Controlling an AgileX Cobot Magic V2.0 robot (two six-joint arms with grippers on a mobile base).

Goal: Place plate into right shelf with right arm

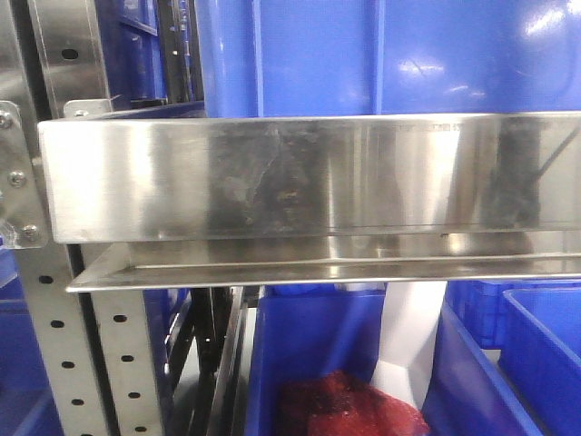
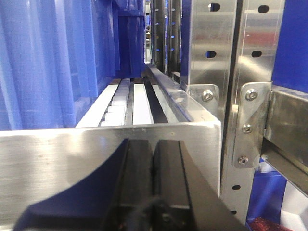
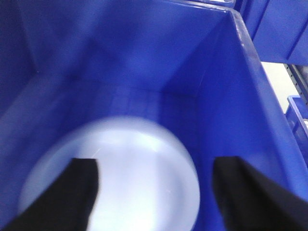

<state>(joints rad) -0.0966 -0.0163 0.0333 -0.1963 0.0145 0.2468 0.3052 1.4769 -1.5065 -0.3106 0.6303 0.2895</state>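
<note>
Only the right wrist view shows the plate (image 3: 113,173): it lies blurred on the floor of a blue bin (image 3: 240,110), below and between the two dark fingers (image 3: 79,192) of the right gripper (image 3: 156,192). The jaws are spread wide, and whether either finger touches the plate cannot be told.

The left wrist view shows the left gripper (image 2: 153,185) with its black jaws pressed together, nothing between them, just in front of a brushed-metal shelf lip (image 2: 57,168). Beyond the lip, white roller tracks (image 2: 118,103) run back beside a blue bin wall (image 2: 43,62) (perforated uprights (image 2: 214,57) stand to the right).

The front view shows neither gripper: a broad steel lip (image 1: 300,177) crosses the frame, blue bins above and below, one lower bin (image 1: 300,345) holding something red (image 1: 349,404).
</note>
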